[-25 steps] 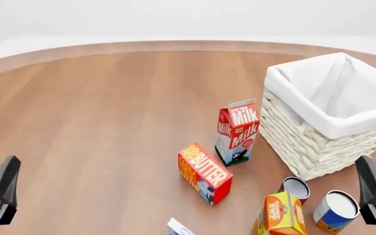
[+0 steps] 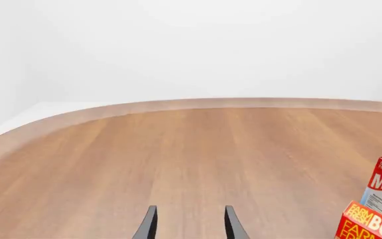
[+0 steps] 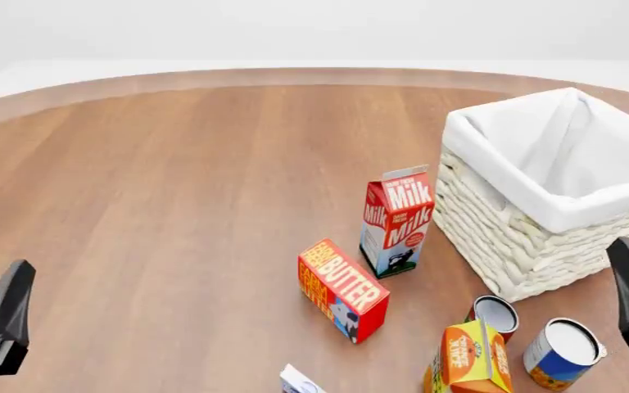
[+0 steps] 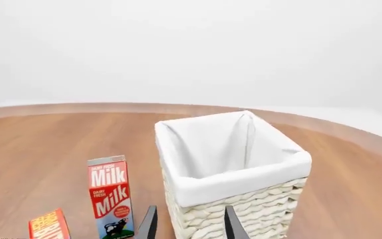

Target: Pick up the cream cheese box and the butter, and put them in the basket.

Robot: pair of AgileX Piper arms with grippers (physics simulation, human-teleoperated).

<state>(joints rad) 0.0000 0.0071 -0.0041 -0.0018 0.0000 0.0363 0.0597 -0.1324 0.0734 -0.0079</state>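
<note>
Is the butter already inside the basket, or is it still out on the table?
Still out. The butter lies on the wooden table, beside the milk carton; the basket shows only its white liner inside.

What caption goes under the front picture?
Butter lies beside the upright milk carton, near the empty basket.

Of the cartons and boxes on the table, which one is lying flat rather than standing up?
The butter: the red-orange box lies on its long side. The milk carton and the orange-yellow juice carton both stand upright. The cream cheese box is cut off, so its pose is unclear.
</note>
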